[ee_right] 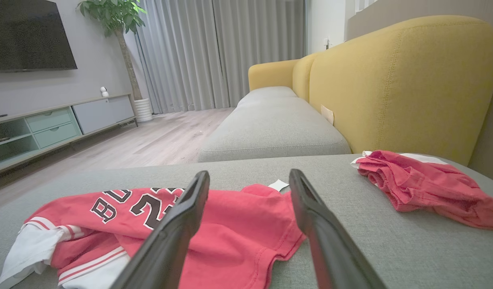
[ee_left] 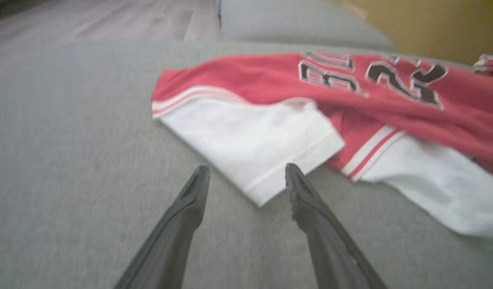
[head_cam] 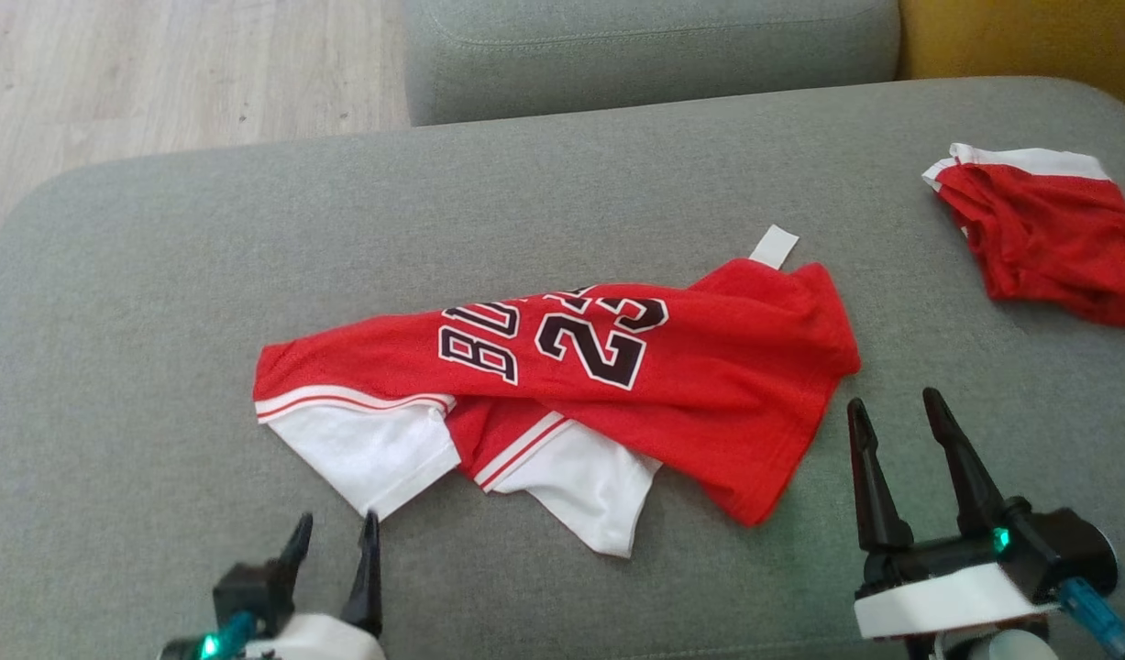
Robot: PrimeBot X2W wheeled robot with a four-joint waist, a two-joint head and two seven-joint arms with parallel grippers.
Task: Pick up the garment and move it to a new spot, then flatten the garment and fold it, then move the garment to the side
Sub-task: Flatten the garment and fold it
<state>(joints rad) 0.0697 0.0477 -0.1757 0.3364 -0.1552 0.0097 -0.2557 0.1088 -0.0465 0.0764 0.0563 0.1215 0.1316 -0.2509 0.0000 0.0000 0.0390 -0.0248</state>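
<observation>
The garment [head_cam: 690, 385] is a red jersey with white sleeves and dark "23" lettering, lying crumpled in the middle of the grey sofa cushion [head_cam: 140, 293]. My left gripper [head_cam: 337, 527] stands open at the lower left, its tips just short of the corner of a white sleeve [ee_left: 250, 144], and nothing is between its fingers [ee_left: 194, 192]. My right gripper [head_cam: 892, 408] is open too, hovering just right of the jersey's red hem [ee_right: 246, 237], holding nothing. In the left wrist view the sleeve's corner lies between the two fingertips.
A second red and white garment [head_cam: 1048, 234] lies bunched at the cushion's far right. Another grey cushion [head_cam: 654, 46] adjoins at the back, with a yellow sofa back [ee_right: 399, 80] to the right. Wooden floor [head_cam: 159, 64] lies beyond the left edge.
</observation>
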